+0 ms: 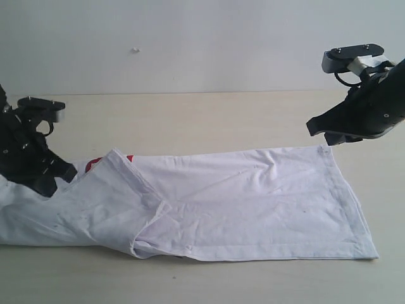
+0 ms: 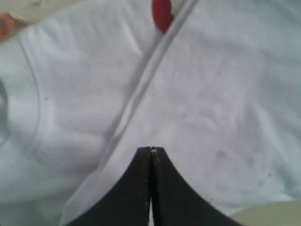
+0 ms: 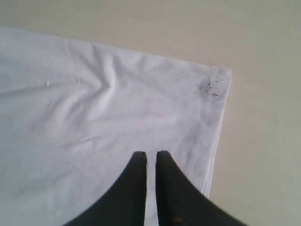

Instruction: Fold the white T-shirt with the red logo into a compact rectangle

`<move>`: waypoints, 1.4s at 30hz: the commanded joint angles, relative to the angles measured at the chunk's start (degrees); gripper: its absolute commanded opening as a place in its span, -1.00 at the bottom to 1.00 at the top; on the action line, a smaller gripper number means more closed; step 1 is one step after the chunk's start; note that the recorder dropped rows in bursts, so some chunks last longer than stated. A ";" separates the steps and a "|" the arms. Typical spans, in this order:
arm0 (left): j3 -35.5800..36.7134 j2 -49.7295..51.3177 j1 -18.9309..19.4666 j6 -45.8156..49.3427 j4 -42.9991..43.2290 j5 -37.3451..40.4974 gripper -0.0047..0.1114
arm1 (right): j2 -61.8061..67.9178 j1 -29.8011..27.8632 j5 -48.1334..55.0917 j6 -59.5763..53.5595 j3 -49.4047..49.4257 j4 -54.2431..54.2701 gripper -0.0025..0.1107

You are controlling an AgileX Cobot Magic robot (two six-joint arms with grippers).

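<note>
The white T-shirt (image 1: 253, 202) lies flat across the table, folded lengthwise into a long band with a sleeve flap turned over near its left part. Only small bits of the red logo (image 1: 94, 164) peek out beside that flap, and one red patch (image 2: 162, 16) appears in the left wrist view. My left gripper (image 1: 58, 177) hovers low over the shirt's left part (image 2: 211, 94); its jaws are shut with nothing between them (image 2: 151, 149). My right gripper (image 1: 319, 130) hangs above the shirt's far right corner (image 3: 211, 87), its fingers a narrow gap apart and empty (image 3: 151, 153).
The pale wooden table (image 1: 190, 120) runs back to a white wall. An orange neck tag (image 2: 5, 23) shows at the edge of the left wrist view. The shirt's hem end (image 1: 354, 215) lies at the right, with bare table beyond it.
</note>
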 commanded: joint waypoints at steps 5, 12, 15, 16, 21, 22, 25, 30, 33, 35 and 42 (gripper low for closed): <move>7.08 -0.28 0.30 0.89 -0.29 2.15 -0.92 | -0.02 -0.30 0.45 -1.06 -0.39 0.60 -0.80; 9.24 -1.61 -0.25 1.23 -0.07 10.03 -0.92 | -0.02 -0.30 0.03 -1.05 -0.39 1.47 -0.80; 10.60 -3.86 -0.25 0.47 0.44 8.60 -0.92 | -0.02 -0.30 0.85 -2.30 -0.39 4.08 -0.80; 10.75 -4.19 -0.25 0.47 0.58 8.45 -0.92 | -0.02 -0.30 1.11 -3.14 -0.39 4.84 -0.80; 10.88 -7.01 -0.25 0.47 0.58 4.48 -0.92 | -0.02 -0.30 1.22 -4.15 -0.39 6.45 -0.80; 10.88 -7.70 -0.15 -0.26 0.58 2.76 -0.92 | -0.02 -0.30 1.22 -4.15 -0.39 6.45 -0.80; 10.88 -8.42 0.83 -7.18 0.58 -4.81 -0.92 | -0.02 -0.30 1.22 -4.15 -0.39 6.45 -0.80; 10.88 -1.96 0.92 -6.93 1.37 -3.80 -0.92 | -0.02 -0.30 1.01 -4.25 -0.39 6.42 -0.80; 10.88 0.30 0.92 -6.93 1.49 -2.49 -0.92 | -0.02 -0.30 1.01 -4.25 -0.39 6.42 -0.80; 10.88 0.82 0.92 -6.93 1.61 -1.80 -0.92 | -0.02 -0.30 1.01 -4.25 -0.39 6.42 -0.80; 10.88 -3.85 1.07 -7.66 4.41 -1.64 -0.92 | -0.02 -0.30 1.01 -4.25 -0.39 6.42 -0.80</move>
